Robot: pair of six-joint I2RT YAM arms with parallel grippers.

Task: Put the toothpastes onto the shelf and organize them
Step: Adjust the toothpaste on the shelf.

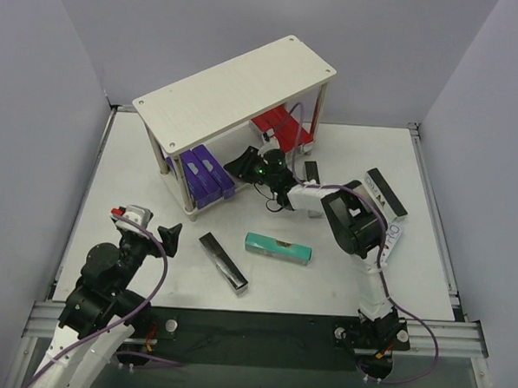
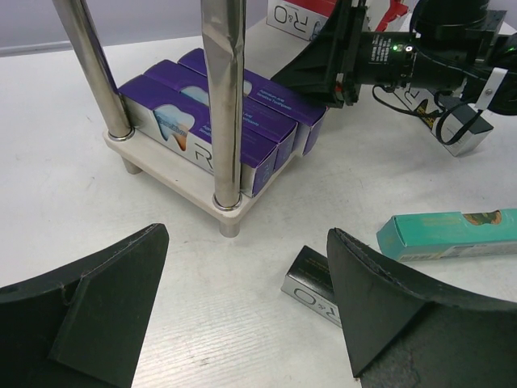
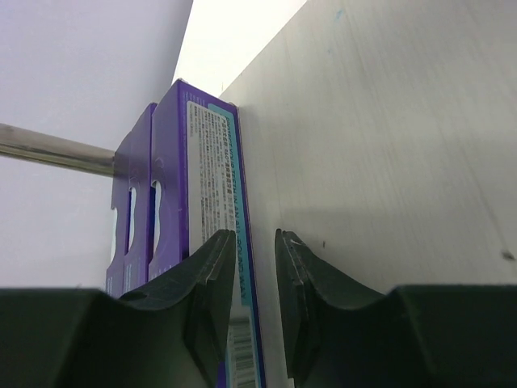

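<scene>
The shelf (image 1: pixel 238 87) stands at the back of the table. Purple toothpastes (image 1: pixel 206 176) lie side by side at the left end of its lower board, red ones (image 1: pixel 284 126) at the right end. My right gripper (image 1: pixel 245 165) reaches in under the top board, just right of the purple cartons. In the right wrist view it (image 3: pixel 254 236) is slightly open with nothing between its fingers, beside a purple carton (image 3: pixel 210 162). A black toothpaste (image 1: pixel 223 262) and a teal one (image 1: pixel 278 247) lie on the table. My left gripper (image 1: pixel 165 237) hangs open left of the black carton (image 2: pixel 311 283).
Another black carton (image 1: pixel 312 172) lies under the right arm. Two more cartons (image 1: pixel 385 194) lie at the right edge of the table. The shelf's metal leg (image 2: pixel 226 97) stands right in front of my left gripper (image 2: pixel 246 234). Grey walls enclose the table.
</scene>
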